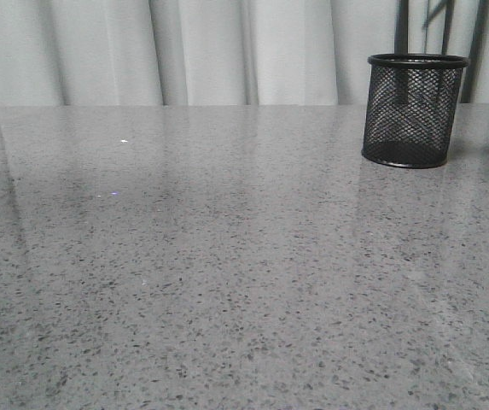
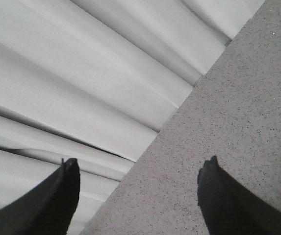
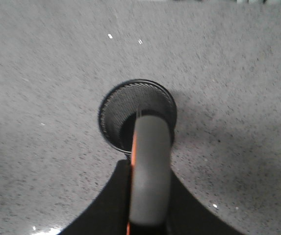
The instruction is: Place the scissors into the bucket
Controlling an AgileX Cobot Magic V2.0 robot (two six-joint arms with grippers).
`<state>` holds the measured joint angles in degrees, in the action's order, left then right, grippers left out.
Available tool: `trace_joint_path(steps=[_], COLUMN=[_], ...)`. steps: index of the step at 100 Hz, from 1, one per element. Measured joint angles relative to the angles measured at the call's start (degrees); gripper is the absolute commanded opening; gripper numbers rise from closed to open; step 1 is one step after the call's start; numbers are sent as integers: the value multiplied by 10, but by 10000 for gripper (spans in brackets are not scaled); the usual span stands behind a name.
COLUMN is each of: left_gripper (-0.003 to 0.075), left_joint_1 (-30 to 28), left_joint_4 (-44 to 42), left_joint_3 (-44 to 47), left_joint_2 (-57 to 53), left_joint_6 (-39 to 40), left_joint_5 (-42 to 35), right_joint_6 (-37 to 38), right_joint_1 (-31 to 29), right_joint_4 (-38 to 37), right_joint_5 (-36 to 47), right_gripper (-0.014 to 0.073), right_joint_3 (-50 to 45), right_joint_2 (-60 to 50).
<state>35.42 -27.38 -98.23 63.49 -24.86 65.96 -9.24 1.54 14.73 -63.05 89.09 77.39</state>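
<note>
Two arms on this rig, but only the right one is doing the work. Right gripper [image 3: 147, 215] is clamping the scissors [image 3: 150, 166] by a grey handle loop w/ an orange lining showing at its edge, fingers closed against both sides of it, so the tool is hanging below the wrist. Blades aren't visible from the wrist cam; they're likely pointing down, hidden behind the handle. Gripper is hovering directly over the mesh bucket [image 3: 138, 115], whose open mouth is sitting right under the handle — probably lined up so the blades go in first and the rim isn't clipped.

Bucket [image 1: 414, 109] is standing upright on the speckled grey table [image 1: 227, 282], far right side near the back edge by the curtain [image 1: 184, 51]. Neither arm is showing in the front view, so they're apparently above the frame; the scissors' blade tips show at the top edge, just above the bucket.

Left gripper [image 2: 140, 181] is idling wide open, holding nothing, looking at the table edge and curtain folds, well clear of the action.

Judgement: carry done, lowering and release remaining.
</note>
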Motion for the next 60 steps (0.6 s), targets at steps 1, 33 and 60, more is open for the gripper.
trace_joint_path(steps=[1, 33, 60], left_gripper=[473, 473, 473], left_joint_1=[0, 0, 0], left_joint_4=[0, 1, 1], left_joint_3=[0, 0, 0], left_joint_2=[0, 0, 0], left_joint_6=[0, 0, 0], left_joint_5=[0, 0, 0], right_joint_6=[1, 4, -3], right_joint_1=[0, 0, 1], right_joint_4=[-2, -11, -12], right_joint_5=[-2, -30, -43], right_gripper=[-44, -45, -43], right_joint_3=[3, 74, 95], right_joint_2=[4, 117, 166])
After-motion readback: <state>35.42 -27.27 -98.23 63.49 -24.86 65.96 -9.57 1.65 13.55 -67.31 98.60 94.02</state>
